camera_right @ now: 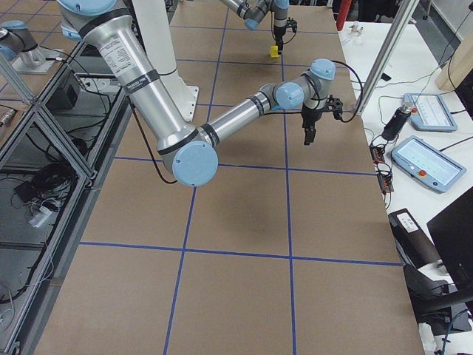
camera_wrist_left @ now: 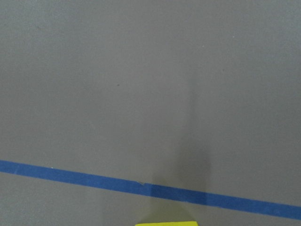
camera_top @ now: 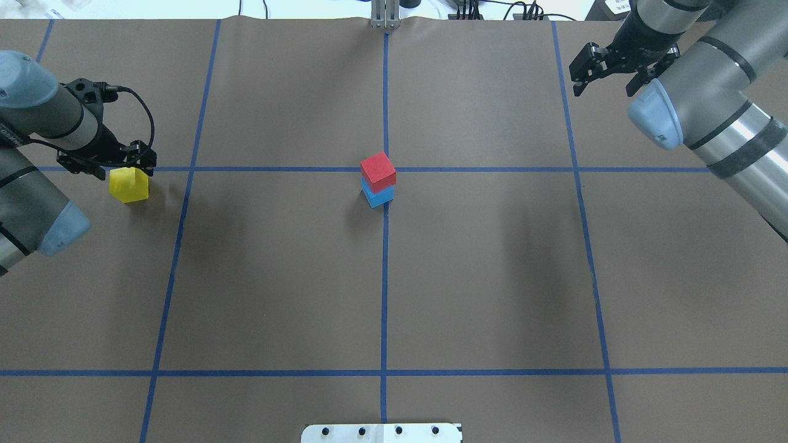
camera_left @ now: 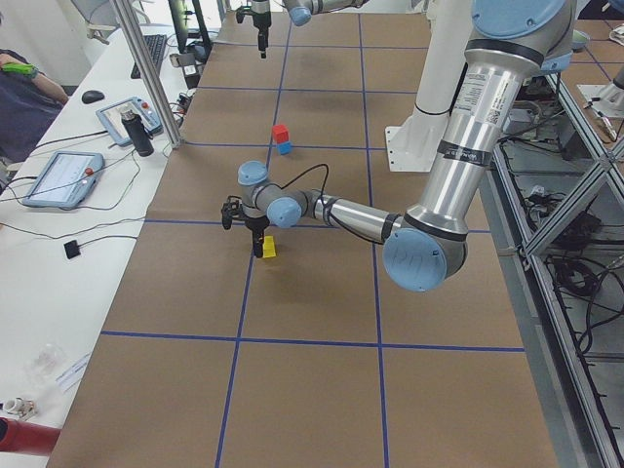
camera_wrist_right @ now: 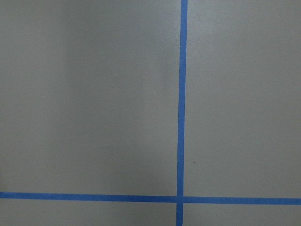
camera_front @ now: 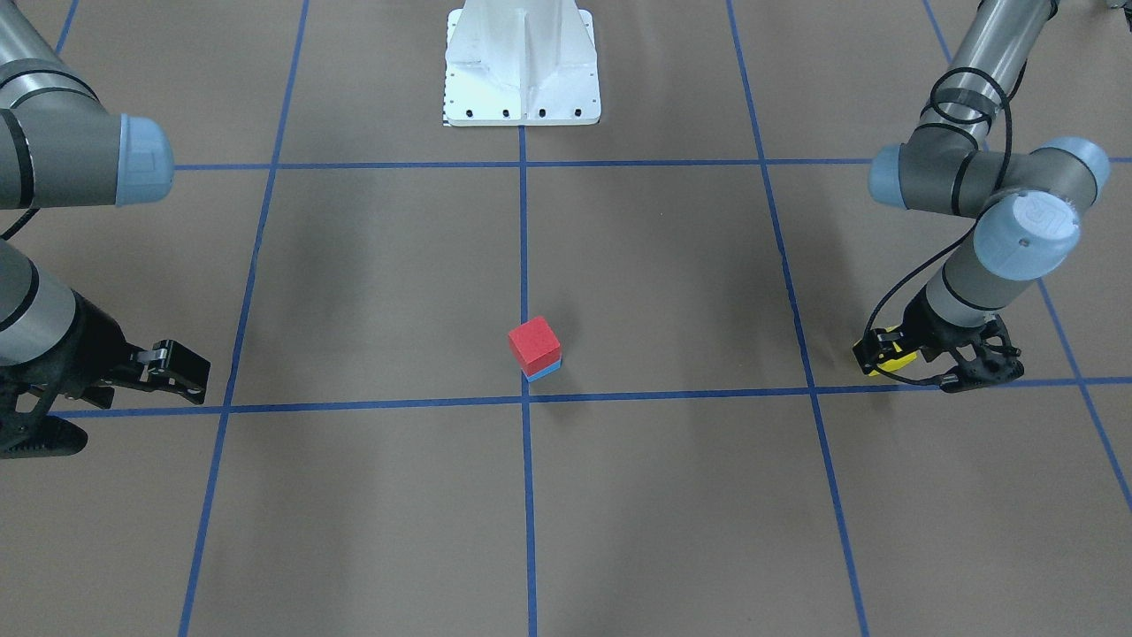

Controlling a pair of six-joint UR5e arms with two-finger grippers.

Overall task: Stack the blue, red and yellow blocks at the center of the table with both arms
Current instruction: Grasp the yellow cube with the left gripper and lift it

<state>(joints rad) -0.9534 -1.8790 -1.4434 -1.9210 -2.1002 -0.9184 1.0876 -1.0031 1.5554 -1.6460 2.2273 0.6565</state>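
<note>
A red block sits on a blue block at the table's centre, where the tape lines cross; the stack also shows in the front view. A yellow block rests on the table at the left side. My left gripper is just above it, with its jaws open. The left wrist view shows only the block's top edge. My right gripper is open and empty, above the far right of the table.
Blue tape lines divide the brown table into squares. The white robot base stands at the robot's edge of the table. A white desk with tablets runs along the operators' side.
</note>
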